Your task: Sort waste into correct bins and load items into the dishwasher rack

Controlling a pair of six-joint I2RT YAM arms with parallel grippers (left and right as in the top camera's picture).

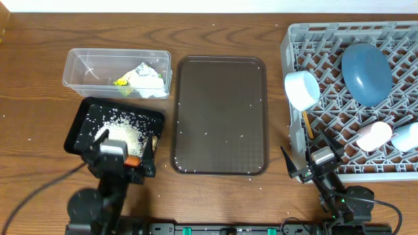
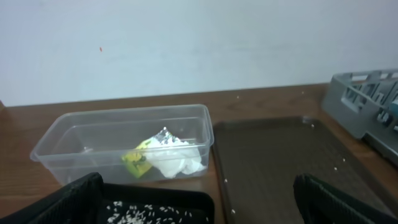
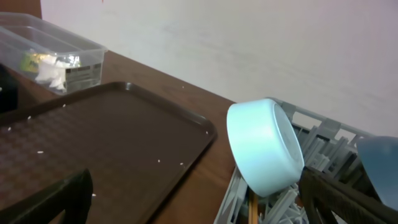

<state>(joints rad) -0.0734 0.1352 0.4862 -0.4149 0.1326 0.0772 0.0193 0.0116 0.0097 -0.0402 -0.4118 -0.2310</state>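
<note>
**Tub** (image 1: pixel 77 62): clear, far left of the table. Holds the tissue (image 2: pixel 180 160) and the wrapper (image 2: pixel 140 157), touching each other against its right end. The wrapper's print is too small to read.

**Black tray** (image 1: pixel 83 112): just in front of the tub, set askew. Rice (image 1: pixel 121 127) is heaped in its middle, and a carrot (image 1: pixel 132 160) lies at its near edge.

**Brown tray** (image 1: pixel 219 114): centre, between the two bins and the rack. Stray grains dot it, and a narrow strip of wood shows on either side.

**Rack** (image 1: pixel 292 40): right, running out of the overhead view.
- Plate (image 1: pixel 366 72): propped among the far pegs.
- Bowl (image 1: pixel 302 88): tipped on its side at the left wall and overhanging it.
- Chopsticks (image 1: pixel 307 124): just in front of the bowl, along the same wall.
- Pink cup (image 1: pixel 373 136) and blue cup (image 1: pixel 406 136): side by side near the front right.

**Left gripper** (image 1: pixel 121 149): over the black tray's near edge, fingers spread wide, holding nothing.

**Right gripper** (image 1: pixel 312 156): at the rack's front-left corner, fingers spread wide, holding nothing.

**Open room**: bare wood along the near edge between the arms.
</note>
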